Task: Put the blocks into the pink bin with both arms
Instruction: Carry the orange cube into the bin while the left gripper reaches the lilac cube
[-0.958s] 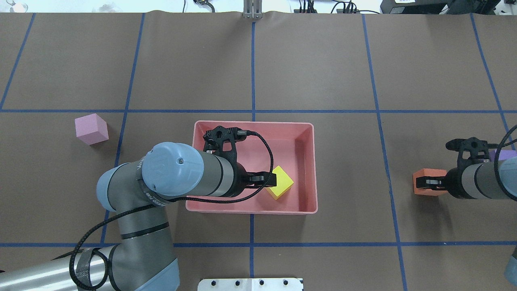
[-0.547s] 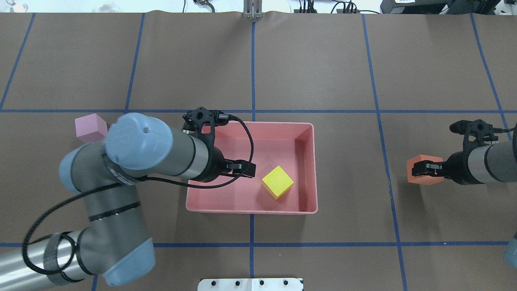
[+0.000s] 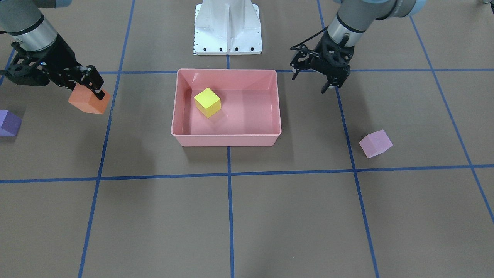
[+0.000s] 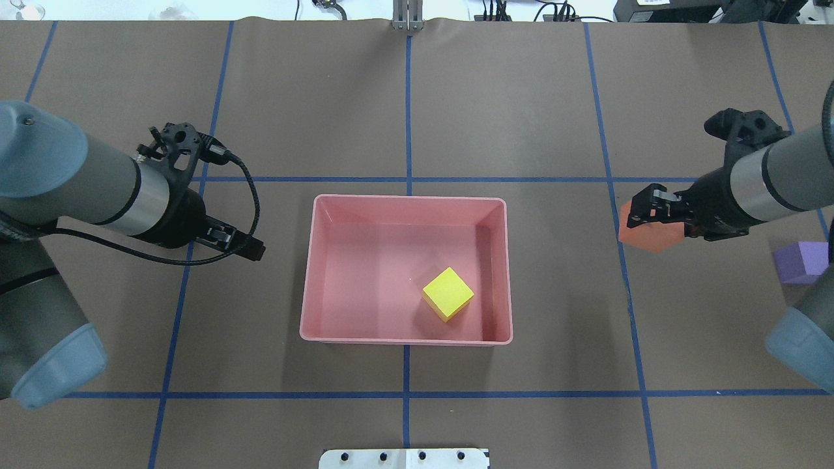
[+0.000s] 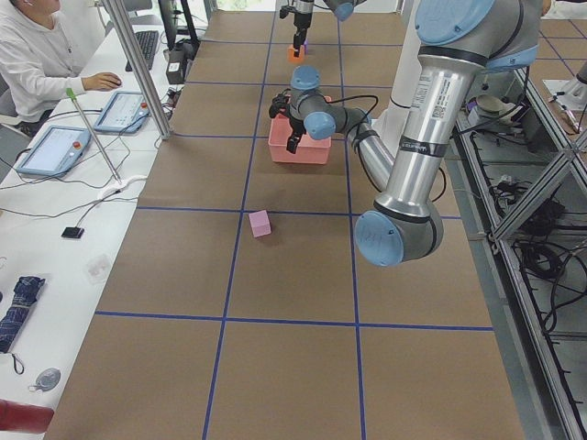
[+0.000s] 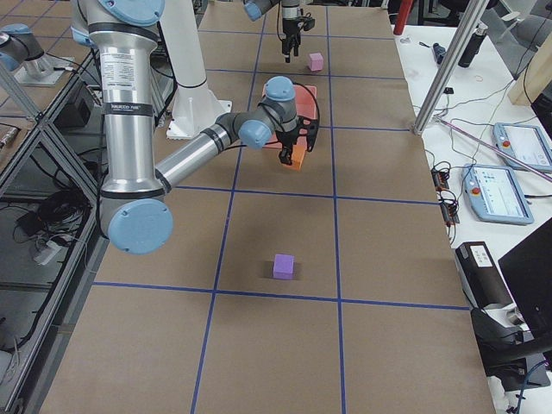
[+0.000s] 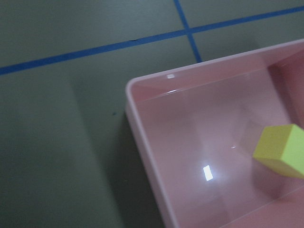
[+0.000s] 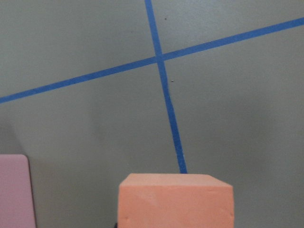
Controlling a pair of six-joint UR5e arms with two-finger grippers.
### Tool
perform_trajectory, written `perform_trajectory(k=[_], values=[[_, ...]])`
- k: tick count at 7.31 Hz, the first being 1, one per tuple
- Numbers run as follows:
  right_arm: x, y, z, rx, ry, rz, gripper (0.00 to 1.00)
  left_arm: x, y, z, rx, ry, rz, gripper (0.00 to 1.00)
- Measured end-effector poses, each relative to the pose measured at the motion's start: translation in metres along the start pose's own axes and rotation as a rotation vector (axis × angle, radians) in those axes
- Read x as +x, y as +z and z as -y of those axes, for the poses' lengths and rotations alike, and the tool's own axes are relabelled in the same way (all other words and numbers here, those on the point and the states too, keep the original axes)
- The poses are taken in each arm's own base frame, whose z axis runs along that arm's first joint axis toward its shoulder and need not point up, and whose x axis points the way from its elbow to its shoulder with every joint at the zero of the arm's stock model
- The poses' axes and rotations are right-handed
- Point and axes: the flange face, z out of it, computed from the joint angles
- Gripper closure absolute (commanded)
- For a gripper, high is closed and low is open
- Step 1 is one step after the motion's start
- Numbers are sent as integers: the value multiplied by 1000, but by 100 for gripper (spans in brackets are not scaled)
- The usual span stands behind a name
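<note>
Overhead exterior coverage does not show the pale pink block (image 3: 375,143), because the left arm (image 4: 98,189) covers it. The front-facing view finds it lying alone toward the surface's left end, nearer the operators' edge than the bin is. The purple block (image 4: 803,260) sits near the right end. The right arm (image 4: 775,176) partly clips it from overhead, and the frame edge cuts it in the front-facing view. Neither wrist view shows any fingers. The left one catches a corner of the pink bin (image 4: 371,273) with the yellow block (image 4: 448,294) cut off at the frame edge. The right one shows only the top of the orange block (image 4: 645,229).

Brown paper marked with a blue tape grid covers the surface (image 4: 521,98). A white base pedestal (image 3: 227,27) stands at the robot's edge. In the exterior left view, an operator (image 5: 37,55) sits at a white desk with tablets along the opposite edge.

The left fingers (image 4: 247,247) hang above bare paper just beside the bin's left wall. They look parted, with nothing between them and touching nothing. The right fingers (image 4: 651,200) are clamped on the orange block, which is tilted, between the bin and the right end. The bin rests at the middle of the surface. The yellow block lies inside it, near the corner toward the robot's edge and the right end.
</note>
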Motion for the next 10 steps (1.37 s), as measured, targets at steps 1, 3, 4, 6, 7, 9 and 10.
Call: perform_trajectory(k=[1, 3, 4, 6, 7, 9, 10], values=[[-49, -6, -11, -11, 39, -26, 100, -30, -3, -6, -10, 42, 33, 0], [-137, 2, -52, 0, 80, -86, 100, -97, -15, -11, -34, 111, 83, 0], [-176, 18, -71, 16, 105, -107, 88, -138, -21, -9, -52, 147, 98, 0], [-246, 52, -108, 39, 148, -125, 59, -219, -27, -5, -91, 220, 117, 0], [-277, 60, -123, 42, 175, -121, 22, -244, -25, -5, -107, 238, 126, 0], [-331, 73, -147, 66, 218, -120, 0, -270, -19, -6, -117, 243, 134, 0], [-349, 77, -153, 76, 241, -121, 0, -276, -14, -6, -116, 227, 135, 0]])
